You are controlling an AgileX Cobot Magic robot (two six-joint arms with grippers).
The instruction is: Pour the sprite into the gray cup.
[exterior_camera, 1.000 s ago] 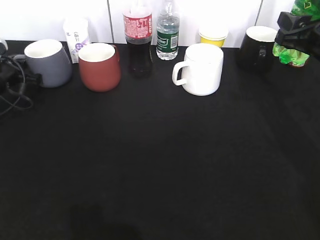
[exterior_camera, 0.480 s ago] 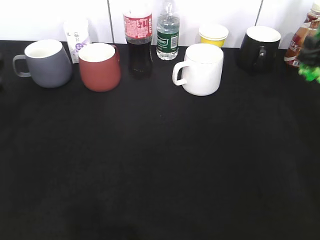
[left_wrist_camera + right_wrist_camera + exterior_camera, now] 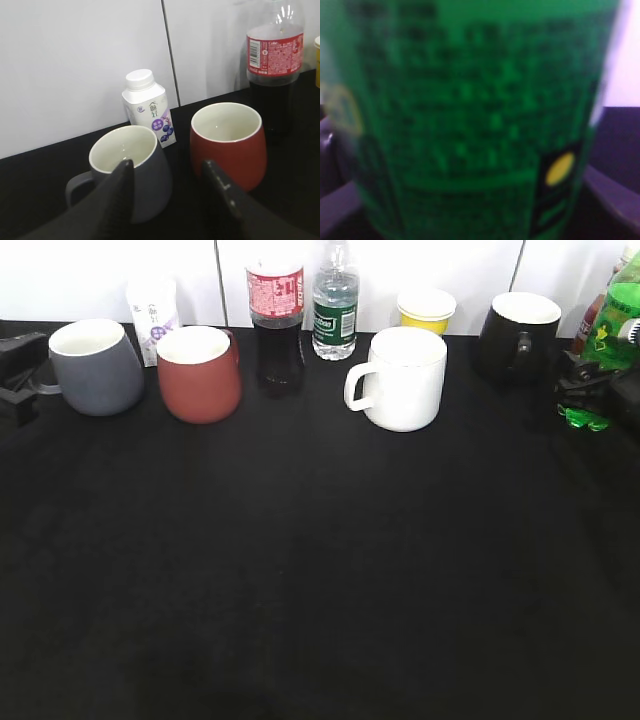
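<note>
Sprite (image 3: 612, 328): upright at the far right edge of the bench (image 3: 320, 570), beside the black mug (image 3: 514, 336); fills the right wrist view, label blurred.
Right hand (image 3: 590, 390): around the lower body of the sprite, a finger showing on each side in the wrist view — opening and letting go of the bottle.
Gray cup (image 3: 95, 366): far left of the back row, upright, handle pointing left, white inside and no liquid visible; well apart from the sprite.
Left hand (image 3: 167, 172): part open, fingers higher than the gray cup's rim, not touching it as far as can be told.
Risk – wrong vessel: brick-red mug (image 3: 199, 373) just beside the gray cup; a stream aimed slightly right lands in red, not gray.
Risk – crossing: long carry past the white mug (image 3: 403, 378), cola bottle (image 3: 276, 322) and water bottle (image 3: 335, 308) — a low bottle base could clip one and topple it.
Risk – slip: smooth plastic, hand low on the body; tilting may let the bottle rotate or slide.
Risk – cap: top cut off at the frame edge, cannot tell whether still capped.
Risk – nudge: part-open left hand closing off-centre could push the gray cup into the milk carton (image 3: 153, 312).
</note>
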